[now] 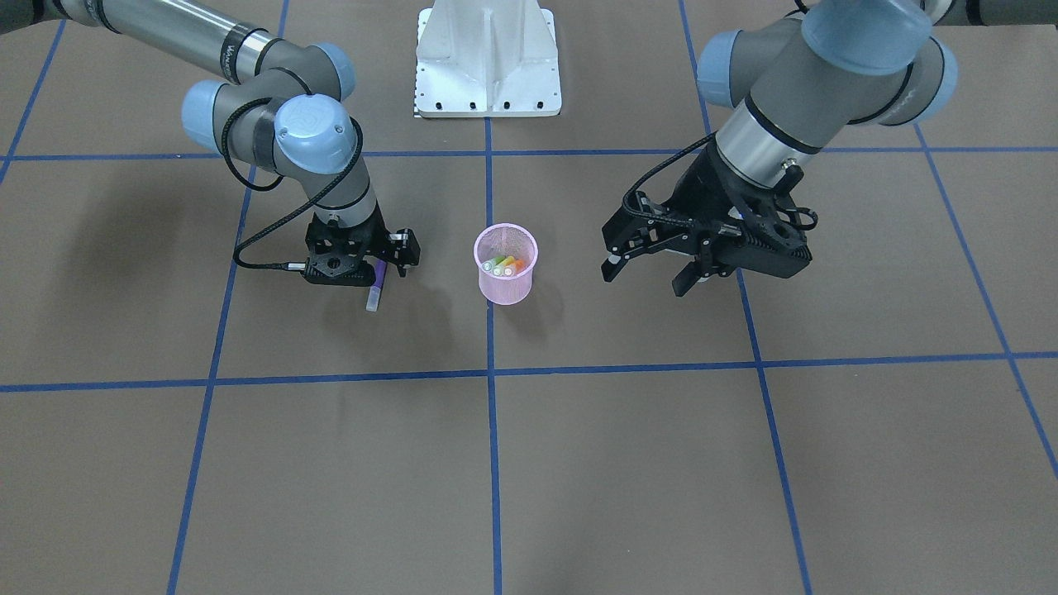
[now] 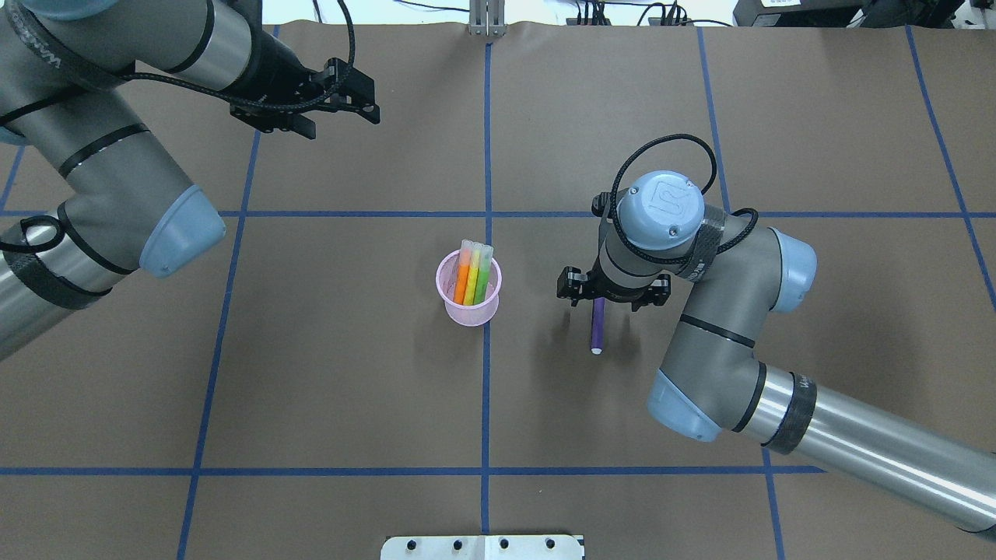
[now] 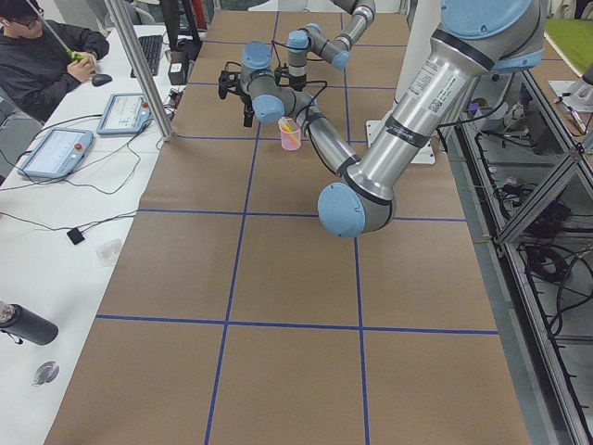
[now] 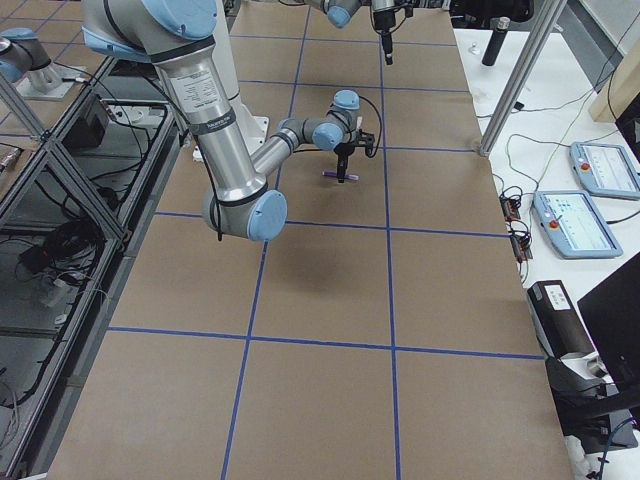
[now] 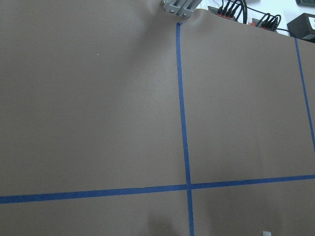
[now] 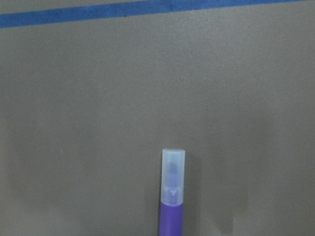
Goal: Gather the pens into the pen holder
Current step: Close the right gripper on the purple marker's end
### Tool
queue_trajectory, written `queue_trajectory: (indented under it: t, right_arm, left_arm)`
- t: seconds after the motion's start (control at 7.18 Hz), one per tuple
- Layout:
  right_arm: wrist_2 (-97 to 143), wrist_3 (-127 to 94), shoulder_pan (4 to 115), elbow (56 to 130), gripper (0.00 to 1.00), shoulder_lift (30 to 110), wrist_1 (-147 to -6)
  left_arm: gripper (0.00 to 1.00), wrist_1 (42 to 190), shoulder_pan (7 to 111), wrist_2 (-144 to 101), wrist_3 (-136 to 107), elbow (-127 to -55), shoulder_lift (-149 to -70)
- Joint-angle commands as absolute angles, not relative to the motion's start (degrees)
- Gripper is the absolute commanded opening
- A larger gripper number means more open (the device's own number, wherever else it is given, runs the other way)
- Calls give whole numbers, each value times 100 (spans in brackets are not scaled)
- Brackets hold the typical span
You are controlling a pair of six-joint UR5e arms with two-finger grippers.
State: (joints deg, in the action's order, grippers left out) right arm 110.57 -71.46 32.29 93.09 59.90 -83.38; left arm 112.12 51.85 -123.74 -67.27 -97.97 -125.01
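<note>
Purple pen lies level directly under the right claw, one end tucked beneath the claw body and the pale cap end sticking out away from the robot. The jaws are wide open, so they do not pinch the pen.

The pink pen holder stands upright on the brown tabletop, near the claw, on the side toward the robot's left and apart from it. It holds the orange pen, yellow pen and green pen, all leaning, caps above the rim.

Left claw: jaws spread, nothing between them, raised well away from the holder.
</note>
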Motion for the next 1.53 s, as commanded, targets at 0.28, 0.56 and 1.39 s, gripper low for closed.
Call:
queue_trajectory:
  t: [0.28, 0.56, 1.39]
  right_arm:
    - [10951, -7137, 3252, 9237, 73, 5959, -8323]
    - [10951, -7119, 3270, 9176, 65, 5950, -8323]
    - [10951, -7163, 3261, 8956, 55, 5713, -8358]
  left_arm:
    - [99, 11215, 5177, -12358, -6715, -9765, -12498]
    - [99, 11215, 5177, -12357, -6689, -9765, -12498]
    - [99, 11232, 5177, -12366, -6601, -9721, -12489]
